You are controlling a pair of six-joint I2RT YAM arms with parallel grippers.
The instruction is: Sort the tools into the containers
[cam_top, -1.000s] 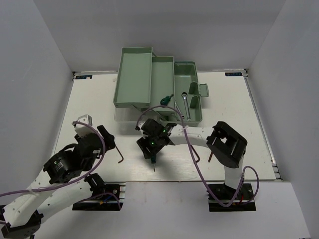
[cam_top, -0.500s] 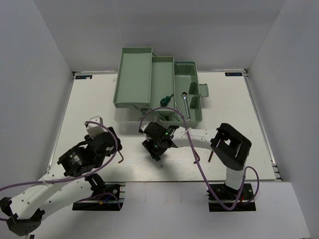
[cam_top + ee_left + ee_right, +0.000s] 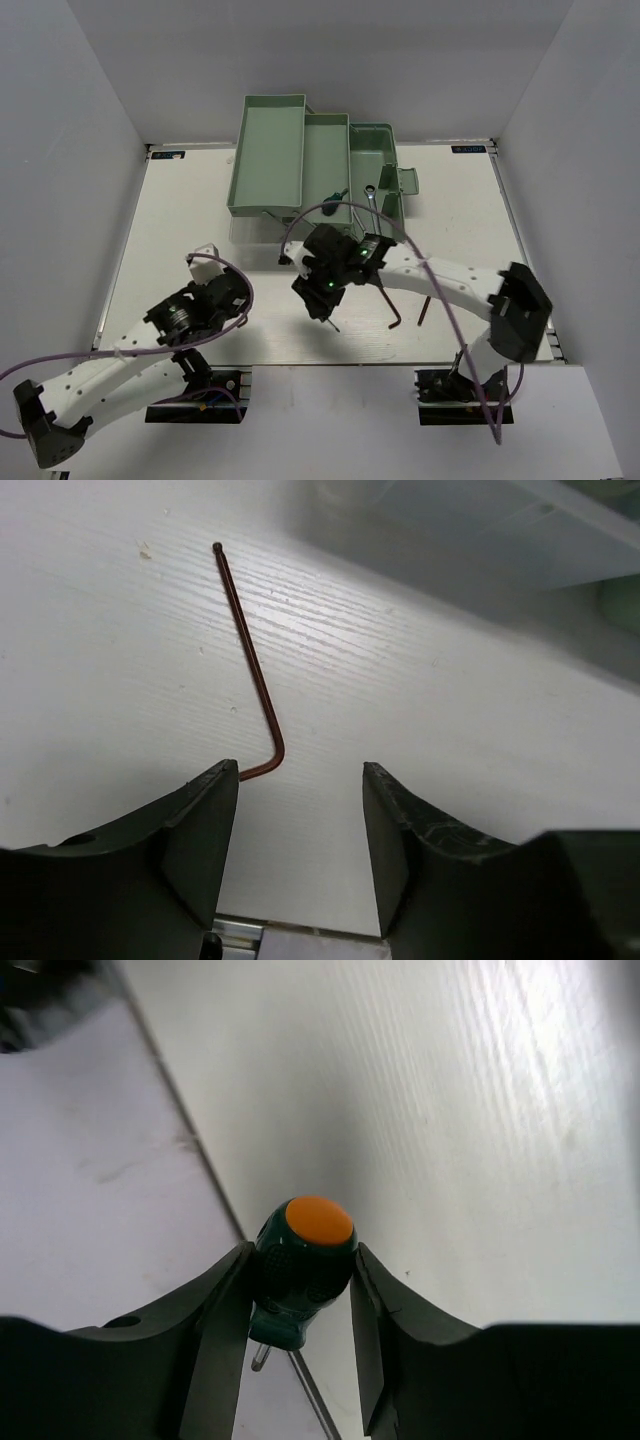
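Observation:
My right gripper [image 3: 322, 298] is shut on a stubby green-handled screwdriver [image 3: 303, 1260] with an orange cap. It holds it above the table near the front edge, shaft pointing down. My left gripper [image 3: 300, 780] is open and empty, low over the table. A reddish-brown L-shaped hex key [image 3: 250, 660] lies just ahead of its left finger. The mint-green toolbox [image 3: 270, 150] stands open at the back, its trays folded out. A second green screwdriver [image 3: 333, 199] and a silver wrench [image 3: 371, 200] lie in it.
Two more hex keys [image 3: 392, 305] [image 3: 423, 310] lie on the table to the right of my right gripper. A clear plastic bin under the toolbox's tray shows blurred at the top right of the left wrist view. The table's front edge is close below both grippers.
My left arm has swung right and forward, and its gripper now covers the hex key. My right gripper has shifted slightly right with the screwdriver as its arm stretched out.

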